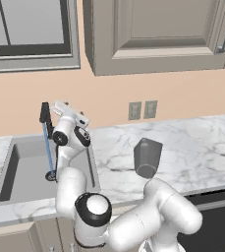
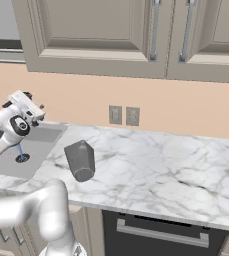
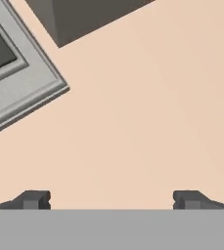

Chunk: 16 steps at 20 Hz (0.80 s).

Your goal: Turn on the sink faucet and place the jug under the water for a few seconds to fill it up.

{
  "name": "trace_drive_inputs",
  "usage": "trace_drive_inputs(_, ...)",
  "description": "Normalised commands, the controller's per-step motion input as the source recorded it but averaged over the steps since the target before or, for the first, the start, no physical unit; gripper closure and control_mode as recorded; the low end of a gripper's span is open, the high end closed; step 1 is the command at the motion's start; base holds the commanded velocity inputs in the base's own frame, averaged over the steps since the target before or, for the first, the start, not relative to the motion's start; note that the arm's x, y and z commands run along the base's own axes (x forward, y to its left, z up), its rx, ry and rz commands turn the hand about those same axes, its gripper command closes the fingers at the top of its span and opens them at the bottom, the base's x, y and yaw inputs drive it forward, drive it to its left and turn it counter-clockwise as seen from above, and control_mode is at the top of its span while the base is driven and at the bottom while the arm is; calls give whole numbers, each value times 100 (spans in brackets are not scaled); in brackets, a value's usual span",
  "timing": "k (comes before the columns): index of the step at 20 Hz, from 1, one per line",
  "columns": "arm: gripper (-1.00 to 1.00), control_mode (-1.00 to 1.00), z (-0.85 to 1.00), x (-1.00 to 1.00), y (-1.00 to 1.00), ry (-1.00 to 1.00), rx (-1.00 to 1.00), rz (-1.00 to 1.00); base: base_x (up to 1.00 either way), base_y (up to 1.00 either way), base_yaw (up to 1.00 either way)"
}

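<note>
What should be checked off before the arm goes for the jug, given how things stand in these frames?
1. Water running: ok. The water falls as a thin blue stream from the sink faucet to the drain of the sink.
2. Gripper free: ok. The gripper is open, nothing between its fingertips, facing the bare wall.
3. Jug within view and unobstructed: ok. The jug stands on the marble counter to the right of the sink, apart from it.
4. Jug upright: cannot tell; it looks tilted towards the counter's front edge.
5. Jug under the stream: not ok, not yet moved.
</note>
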Motion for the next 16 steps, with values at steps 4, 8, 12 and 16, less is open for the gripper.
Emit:
trace_drive_inputs(4,-100,-100,-1,-86,-29,37,12,-8,0,0,0)
trace_drive_inputs(8,-100,-100,21,-86,-40,34,14,-8,0,0,0)
trace_drive_inputs(12,-100,-100,42,-80,-47,25,22,-8,0,0,0)
trace_drive_inputs(16,-100,-100,0,-93,-63,20,32,-2,0,0,0)
